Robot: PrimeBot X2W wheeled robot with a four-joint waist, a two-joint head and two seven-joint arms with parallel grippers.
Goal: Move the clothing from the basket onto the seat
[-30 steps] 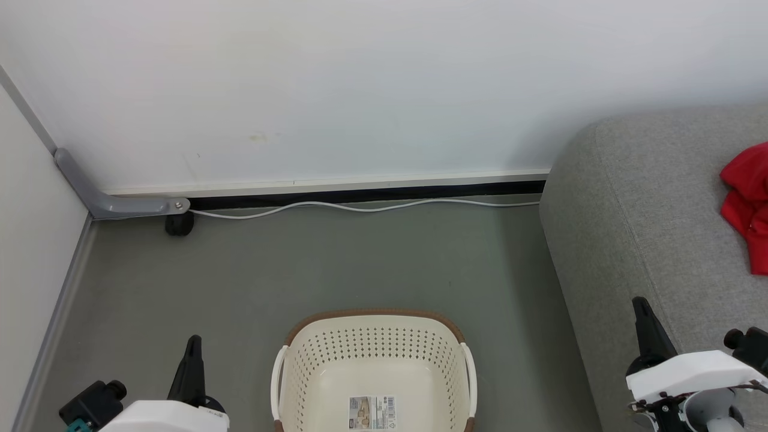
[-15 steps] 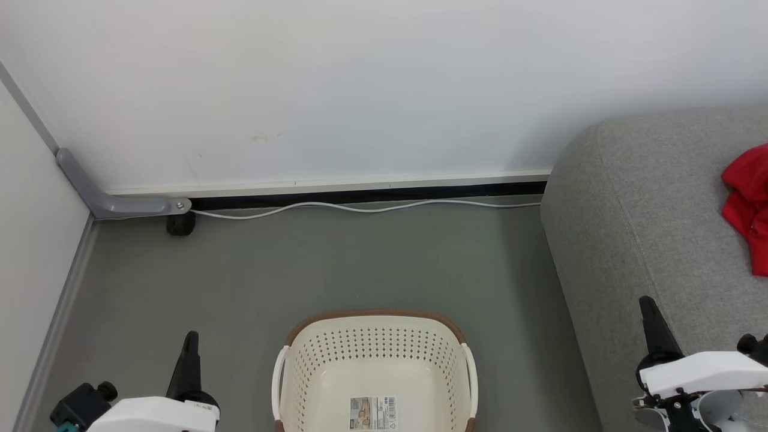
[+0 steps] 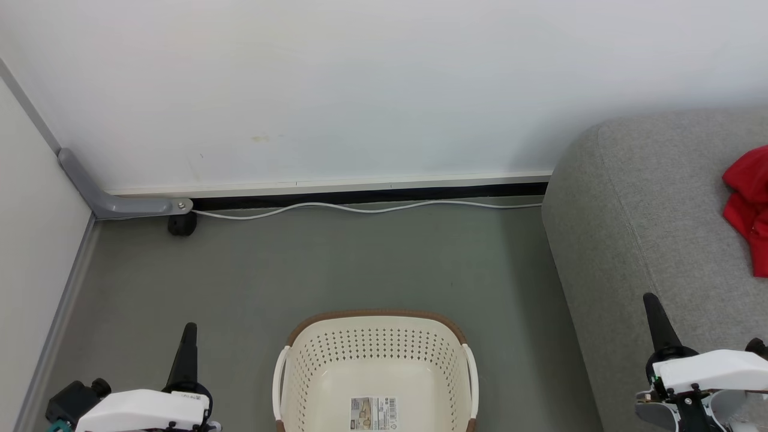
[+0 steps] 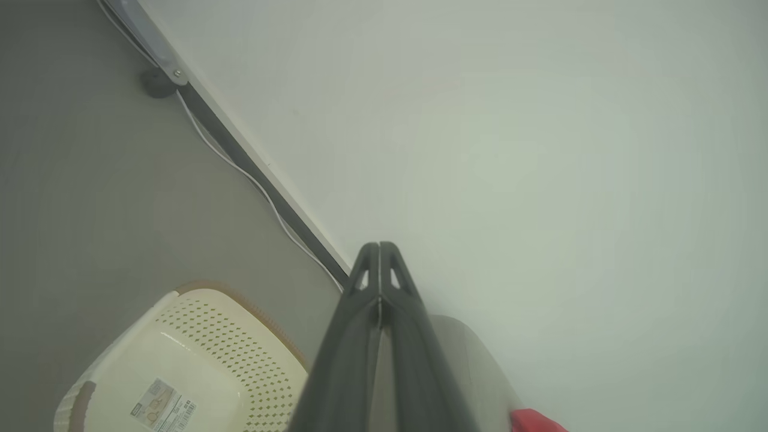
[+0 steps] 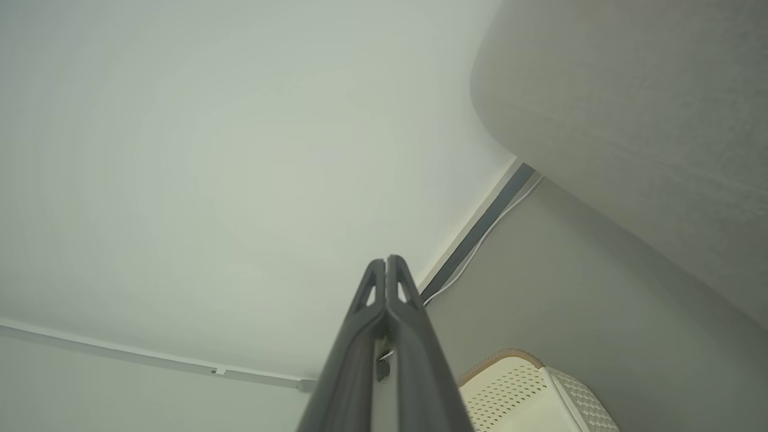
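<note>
The bright red clothing (image 3: 749,204) lies crumpled on the light grey seat (image 3: 648,228) at the right edge; a red corner of the clothing (image 4: 534,421) peeks in the left wrist view. The cream basket (image 3: 375,342) with a brown rim stands on the floor at bottom centre, holding nothing but the sticker on its bottom. My left gripper (image 3: 189,331) is shut and empty, left of the basket. My right gripper (image 3: 651,301) is shut and empty, over the seat's front edge. Both wrist views show the fingertips pressed together: left gripper (image 4: 380,247), right gripper (image 5: 386,262).
A white wall runs across the back, with a white cable (image 3: 360,207) along its base. A grey bracket with a black caster (image 3: 180,223) sits in the left corner. Grey floor lies open between basket, wall and seat.
Both arms have barely moved. The right gripper has shifted slightly right. The clothing, basket and seat stay put.
</note>
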